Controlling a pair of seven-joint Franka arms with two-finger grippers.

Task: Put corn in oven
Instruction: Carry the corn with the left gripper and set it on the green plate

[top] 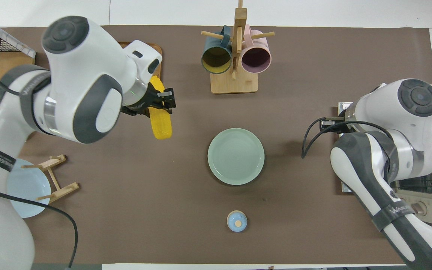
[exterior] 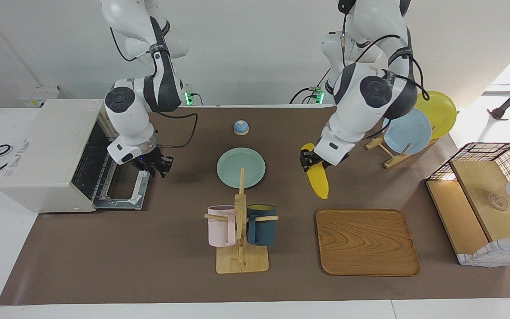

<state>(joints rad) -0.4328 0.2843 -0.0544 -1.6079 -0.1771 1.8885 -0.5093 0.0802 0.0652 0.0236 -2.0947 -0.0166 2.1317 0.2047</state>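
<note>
Nearest the robots, mid-table by their edge: a small blue bell [exterior: 241, 127] with a wooden knob. At the left arm's end of that edge, a wooden rack [exterior: 385, 148] holds a blue plate [exterior: 407, 131] and a yellow plate [exterior: 438, 107] upright.

Next out, at the table's centre: a green plate [exterior: 241, 167], lying flat.

Right arm's end of the table: the oven [exterior: 51, 153], its door [exterior: 124, 191] dropped open toward the centre, wire rack showing inside. The right gripper [exterior: 153, 165] hangs over the open door, just in front of the oven mouth; whether its fingers are parted I cannot tell.

Between the green plate and the left arm's end: the left gripper [exterior: 309, 160] is clamped on the upper end of the corn [exterior: 318, 180]. The corn is off the table, hanging tip-down over bare mat, between the green plate and the tray.

Toward the edge farthest from the robots: a mug tree [exterior: 241, 230] on a wooden base, a pink mug [exterior: 221, 226] on the right arm's side and a dark teal mug [exterior: 261, 224] on the left arm's side. Beside it toward the left arm's end, a wooden tray [exterior: 367, 241] with nothing on it.

At the left arm's end of the table: a wire-and-wood shelf [exterior: 485, 199].
</note>
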